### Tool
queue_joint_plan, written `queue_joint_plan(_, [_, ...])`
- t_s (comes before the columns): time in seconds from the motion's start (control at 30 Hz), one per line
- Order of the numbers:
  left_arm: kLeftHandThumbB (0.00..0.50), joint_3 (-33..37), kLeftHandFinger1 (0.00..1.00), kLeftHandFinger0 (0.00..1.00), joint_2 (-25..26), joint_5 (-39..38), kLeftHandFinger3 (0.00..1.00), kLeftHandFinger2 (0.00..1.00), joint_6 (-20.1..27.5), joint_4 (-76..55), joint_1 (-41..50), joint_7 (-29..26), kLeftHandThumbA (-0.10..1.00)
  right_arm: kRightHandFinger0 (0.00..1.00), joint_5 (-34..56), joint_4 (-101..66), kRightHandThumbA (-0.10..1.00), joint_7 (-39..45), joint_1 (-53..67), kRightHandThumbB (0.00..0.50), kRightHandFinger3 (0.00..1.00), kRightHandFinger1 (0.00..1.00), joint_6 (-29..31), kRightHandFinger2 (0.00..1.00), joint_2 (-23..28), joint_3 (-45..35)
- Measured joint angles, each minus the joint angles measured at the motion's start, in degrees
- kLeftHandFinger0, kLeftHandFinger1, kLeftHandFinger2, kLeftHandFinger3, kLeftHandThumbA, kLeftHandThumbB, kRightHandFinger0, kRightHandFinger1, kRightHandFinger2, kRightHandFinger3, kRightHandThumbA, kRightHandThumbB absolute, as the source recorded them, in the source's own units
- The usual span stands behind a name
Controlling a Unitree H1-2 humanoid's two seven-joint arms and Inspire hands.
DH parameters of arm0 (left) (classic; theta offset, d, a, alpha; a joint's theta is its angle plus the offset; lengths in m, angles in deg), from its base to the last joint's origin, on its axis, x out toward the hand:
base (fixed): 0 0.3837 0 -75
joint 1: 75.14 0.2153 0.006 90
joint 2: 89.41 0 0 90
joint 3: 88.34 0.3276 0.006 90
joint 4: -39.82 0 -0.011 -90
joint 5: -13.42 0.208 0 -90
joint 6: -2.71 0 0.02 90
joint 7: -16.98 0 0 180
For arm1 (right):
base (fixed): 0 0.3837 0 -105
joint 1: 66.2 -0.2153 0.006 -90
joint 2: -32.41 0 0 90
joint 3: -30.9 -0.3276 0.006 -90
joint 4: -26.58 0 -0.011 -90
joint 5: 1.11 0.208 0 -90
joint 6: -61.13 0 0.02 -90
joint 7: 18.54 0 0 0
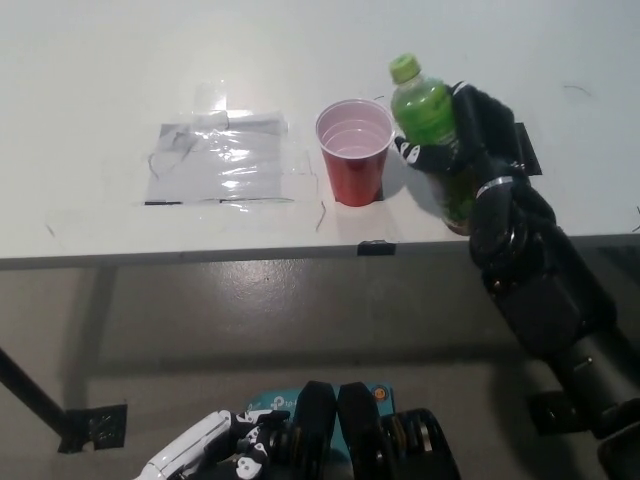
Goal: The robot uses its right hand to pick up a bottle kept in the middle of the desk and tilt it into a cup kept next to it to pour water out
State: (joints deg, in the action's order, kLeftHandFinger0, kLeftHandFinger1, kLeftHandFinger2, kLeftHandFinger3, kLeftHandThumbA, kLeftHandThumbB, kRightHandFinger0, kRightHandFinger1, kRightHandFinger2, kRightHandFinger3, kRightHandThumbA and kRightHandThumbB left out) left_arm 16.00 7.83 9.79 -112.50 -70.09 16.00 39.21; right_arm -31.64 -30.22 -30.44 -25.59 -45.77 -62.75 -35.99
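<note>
Green bottle (433, 140) with a lime-green cap, tilted so the capped top leans toward the red cup (354, 152), base pointing away to the right; cap just beside the cup's rim at its right side, apart from it by a small gap. Gripped around the middle and label area by the black right hand (470, 135), fingers wrapped over the bottle's right and front sides, thumb side showing at the bottle's left edge. Hard to tell whether the bottle's base touches the desk (100, 80), since the hand and wrist cover that part. Red cup standing upright on the white desk, near the front edge, mouth open and pale pink inside, casting a soft shadow to its right under the leaning bottle. Left of the cup, flat on the desk, a patch of clear shiny tape or plastic film (222, 160), with a smaller strip above it. Black right arm reaching up from the lower right across the desk's front edge. White left hand (205, 455) resting low at the bottom left, well below the desk and well apart from cup and bottle; cannot tell whether open or closed
</note>
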Motion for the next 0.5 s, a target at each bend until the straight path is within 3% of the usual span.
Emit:
queue_joint_plan(0.2, [0.5,0.0,0.96,0.89,0.0,0.0,1.0,0.91,0.0,0.0,0.0,0.0,1.0,0.0,-3.8,1.0,-0.1,0.4,-1.4,0.098,0.46,0.01,0.3,0.19,2.5,4.7])
queue_joint_plan(0.3, [0.5,0.0,0.96,0.9,0.0,0.0,1.0,0.91,0.0,0.0,-0.1,0.0,1.0,0.0,-5.7,1.0,-0.1,1.0,-2.2,0.039,0.48,0.0,0.5,0.22,4.2,7.5])
queue_joint_plan(0.37, [0.5,0.0,0.95,0.89,0.0,0.0,1.0,0.91,0.0,0.0,0.0,0.0,1.0,0.0,-6.9,1.1,-0.1,1.6,-2.7,0.072,0.46,0.0,0.7,0.22,5.3,8.9])
queue_joint_plan(0.4, [0.5,0.0,0.95,0.89,0.0,0.0,1.0,0.91,0.0,0.0,0.0,0.0,1.0,0.0,-7.6,1.2,-0.1,1.9,-2.9,0.113,0.45,0.0,0.9,0.2,5.9,9.6])
queue_joint_plan(0.5, [0.5,0.0,0.95,0.89,0.0,0.0,1.0,0.91,0.0,0.0,0.0,0.0,1.0,0.0,-8.9,1.6,-0.08,2.0,-3.4,0.095,0.43,0.0,1.9,0.18,7.0,10.6])
